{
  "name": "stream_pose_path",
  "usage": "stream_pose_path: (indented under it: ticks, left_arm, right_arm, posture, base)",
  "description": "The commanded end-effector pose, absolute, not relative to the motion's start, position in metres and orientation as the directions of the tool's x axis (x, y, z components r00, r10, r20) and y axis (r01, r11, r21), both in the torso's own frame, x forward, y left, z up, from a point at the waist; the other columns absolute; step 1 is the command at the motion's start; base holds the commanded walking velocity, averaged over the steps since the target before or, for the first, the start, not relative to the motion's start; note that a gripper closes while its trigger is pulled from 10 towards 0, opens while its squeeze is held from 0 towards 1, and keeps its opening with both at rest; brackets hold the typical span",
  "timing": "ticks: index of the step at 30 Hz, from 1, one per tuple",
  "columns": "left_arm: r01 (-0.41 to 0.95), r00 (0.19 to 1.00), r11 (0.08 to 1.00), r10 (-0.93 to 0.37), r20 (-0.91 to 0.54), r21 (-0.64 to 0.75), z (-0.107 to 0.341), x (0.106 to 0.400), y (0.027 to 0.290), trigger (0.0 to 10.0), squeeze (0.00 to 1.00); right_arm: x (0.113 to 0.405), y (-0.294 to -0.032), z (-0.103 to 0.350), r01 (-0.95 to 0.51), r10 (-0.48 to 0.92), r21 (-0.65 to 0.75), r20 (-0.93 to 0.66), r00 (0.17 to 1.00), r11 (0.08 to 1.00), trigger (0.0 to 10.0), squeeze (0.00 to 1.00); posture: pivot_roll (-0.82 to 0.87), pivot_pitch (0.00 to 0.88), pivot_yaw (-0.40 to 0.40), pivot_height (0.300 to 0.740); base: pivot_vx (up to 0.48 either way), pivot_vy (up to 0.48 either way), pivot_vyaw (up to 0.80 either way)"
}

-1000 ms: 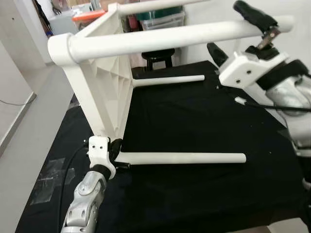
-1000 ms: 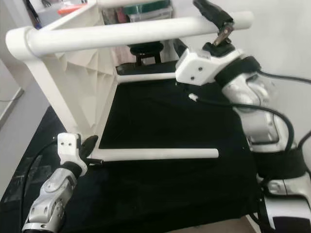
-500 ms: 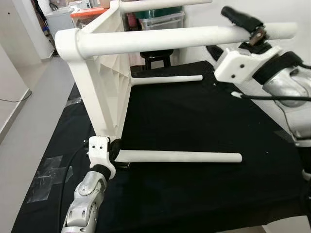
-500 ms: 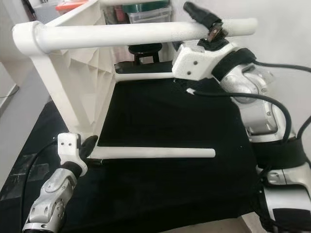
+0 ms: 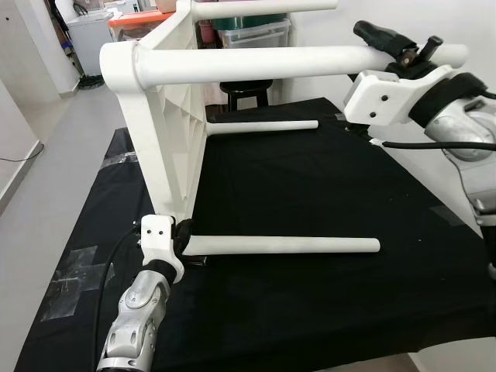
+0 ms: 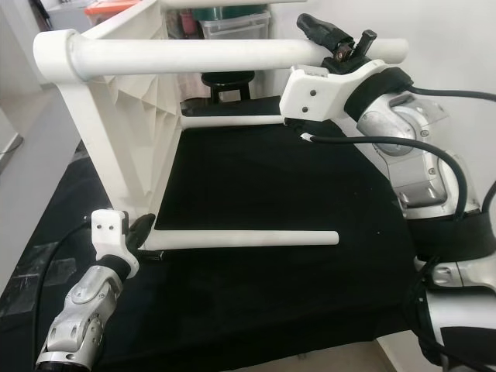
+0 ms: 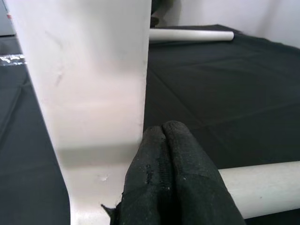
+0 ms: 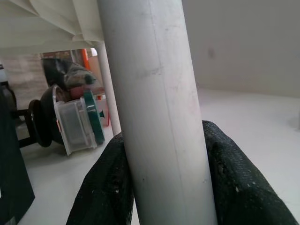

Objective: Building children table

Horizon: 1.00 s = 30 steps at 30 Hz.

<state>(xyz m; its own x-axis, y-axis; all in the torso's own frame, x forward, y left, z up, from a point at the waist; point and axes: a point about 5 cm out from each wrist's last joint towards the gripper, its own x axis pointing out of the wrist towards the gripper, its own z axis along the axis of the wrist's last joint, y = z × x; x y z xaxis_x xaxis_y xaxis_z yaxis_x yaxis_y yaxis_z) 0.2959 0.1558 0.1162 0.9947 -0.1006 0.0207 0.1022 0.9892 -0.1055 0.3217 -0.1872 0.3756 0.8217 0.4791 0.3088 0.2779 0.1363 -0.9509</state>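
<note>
Table: a white plastic children's table point(image 5: 167, 124) lies on its side on a black cloth-covered work surface point(image 5: 310, 201), its ribbed rectangular top upright and its round white legs running level, away from the top.
Upper leg: a long white cylindrical leg point(image 5: 263, 60) runs from the table's top corner to the right gripper.
Right gripper: the right gripper point(image 5: 399, 48) is raised above the cloth, its 2 black fingers point(image 8: 101, 187) clamped on either side of the upper leg close to its free end; in the right wrist view the leg stands between the finger pads, touching both.
Lower leg: a second white cylindrical leg point(image 5: 283, 246) lies on the cloth, one end at the table's bottom corner just beside the left gripper, the free end well away from it, toward the robot's right.
Left gripper: the left gripper point(image 5: 183, 242) sits low on the cloth at the bottom corner of the table; in the left wrist view its 2 black fingers point(image 7: 171, 183) are pressed together with nothing between them, touching the corner where the lower leg meets the top.
Far leg: a third white leg point(image 5: 263, 126) lies beyond the left gripper, level above the far part of the cloth.
Background: an orange-lidded bin point(image 5: 139, 23) and clear storage boxes point(image 5: 252, 32) stand behind the table, beyond both grippers.
</note>
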Motion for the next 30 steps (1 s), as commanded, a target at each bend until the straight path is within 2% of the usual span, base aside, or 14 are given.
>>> stream_pose_path:
  ticks: [1, 12, 21, 26, 28, 30]
  left_arm:
    - [0.069, 0.997, 0.994, -0.067, 0.023, -0.087, 0.117, 0.298, 0.164, 10.0, 0.0]
    - [0.036, 0.999, 0.997, -0.034, 0.03, -0.067, 0.118, 0.312, 0.171, 10.0, 0.0]
    - [-0.003, 0.999, 0.999, 0.005, 0.033, -0.042, 0.12, 0.334, 0.192, 10.0, 0.0]
    - [-0.097, 0.994, 0.995, 0.097, 0.052, 0.004, 0.135, 0.349, 0.23, 10.0, 0.0]
    - [-0.097, 0.994, 0.995, 0.097, 0.052, 0.004, 0.135, 0.349, 0.23, 10.0, 0.0]
    - [-0.158, 0.982, 0.987, 0.157, 0.107, 0.005, 0.161, 0.354, 0.262, 10.0, 0.0]
  right_arm:
    - [0.322, -0.184, 0.377, 0.248, 0.496, -0.952, 0.304, 0.813, 0.178, 0.0, 0.0]
    - [0.321, -0.179, 0.391, 0.211, 0.528, -0.959, 0.281, 0.801, 0.19, 0.0, 0.0]
    - [0.318, -0.177, 0.393, 0.187, 0.544, -0.959, 0.275, 0.793, 0.211, 0.0, 0.0]
    - [0.314, -0.185, 0.398, 0.176, 0.512, -0.953, 0.282, 0.811, 0.246, 0.0, 0.0]
    - [0.314, -0.185, 0.398, 0.176, 0.512, -0.953, 0.282, 0.811, 0.246, 0.0, 0.0]
    - [0.315, -0.204, 0.401, 0.205, 0.42, -0.933, 0.319, 0.849, 0.296, 0.0, 0.0]
  posture:
    - [-0.17, 0.0, 0.043, 0.74]
    - [-0.19, 0.0, 0.039, 0.74]
    - [-0.21, 0.0, 0.035, 0.74]
    - [-0.24, 0.0, 0.047, 0.74]
    - [-0.24, 0.0, 0.047, 0.74]
    - [-0.22, 0.0, 0.054, 0.74]
  base:
    - [0.0, 0.0, 0.0]
    - [0.0, 0.0, 0.0]
    - [0.0, 0.0, 0.0]
    - [0.0, 0.0, 0.0]
    - [0.0, 0.0, 0.0]
    - [0.0, 0.0, 0.0]
